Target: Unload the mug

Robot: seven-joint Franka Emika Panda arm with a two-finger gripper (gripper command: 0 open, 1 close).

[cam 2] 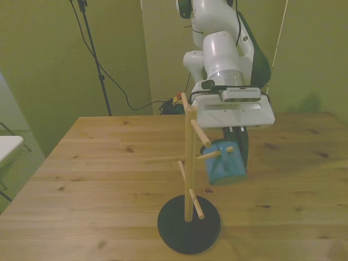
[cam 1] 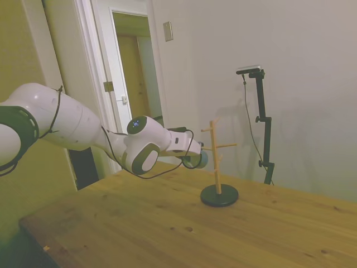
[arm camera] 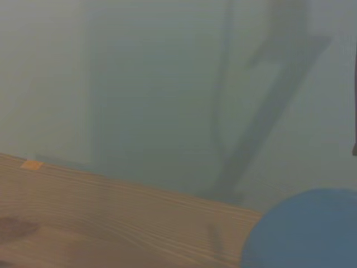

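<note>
The teal mug [cam 2: 224,166] hangs in the air beside the wooden peg rack [cam 2: 188,163], on the front view's right of its stem. My gripper [cam 2: 232,155] reaches the mug at a slant and is shut on it. A dark finger [cam 2: 243,142] shows along the mug's far side. One peg's tip [cam 2: 228,149] crosses in front of the mug, and I cannot tell whether the handle is still on it. In the side view the mug [cam 1: 199,159] sits at the gripper [cam 1: 195,158], just left of the rack's stem [cam 1: 216,164]. The wrist view shows a blurred blue mug [arm camera: 307,231].
The rack's black round base [cam 2: 188,225] stands near the table's front edge [cam 2: 109,239] in the front view. Behind the table are dark cables [cam 2: 168,103] on the floor. A white surface [cam 2: 8,147] pokes in at the front view's left.
</note>
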